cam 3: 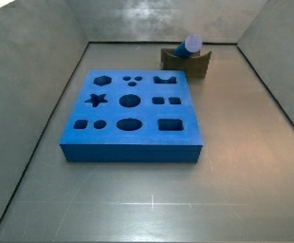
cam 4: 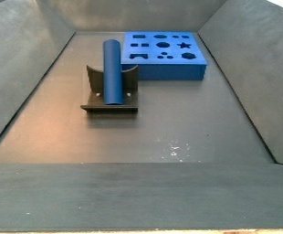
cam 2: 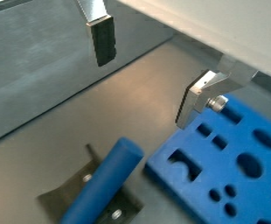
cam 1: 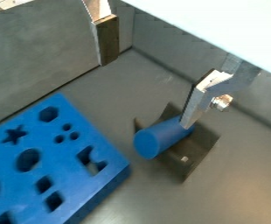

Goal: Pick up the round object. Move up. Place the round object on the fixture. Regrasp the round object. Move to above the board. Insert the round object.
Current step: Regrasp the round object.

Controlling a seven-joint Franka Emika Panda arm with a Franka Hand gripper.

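Note:
The round object, a smooth blue peg [cam 4: 112, 69], rests on the dark fixture [cam 4: 108, 104] and leans up along it; it also shows in a side view [cam 3: 191, 45] and in both wrist views [cam 1: 162, 138] [cam 2: 108, 184]. The fixture [cam 1: 193, 156] [cam 2: 66, 199] [cam 3: 188, 65] stands beside the board. The blue board [cam 3: 135, 114] [cam 4: 165, 55] [cam 1: 45, 162] [cam 2: 225, 157] lies flat with its shaped holes facing up. My gripper [cam 1: 153, 70] [cam 2: 148, 70] is open and empty, well above the peg and the floor. It is out of both side views.
Grey metal walls [cam 3: 36, 85] [cam 4: 22, 82] close in the floor on all sides. A grey wall [cam 1: 38, 48] stands behind the fingers [cam 1: 107, 39] in the wrist views. Bare grey floor [cam 3: 150, 199] lies in front of the board.

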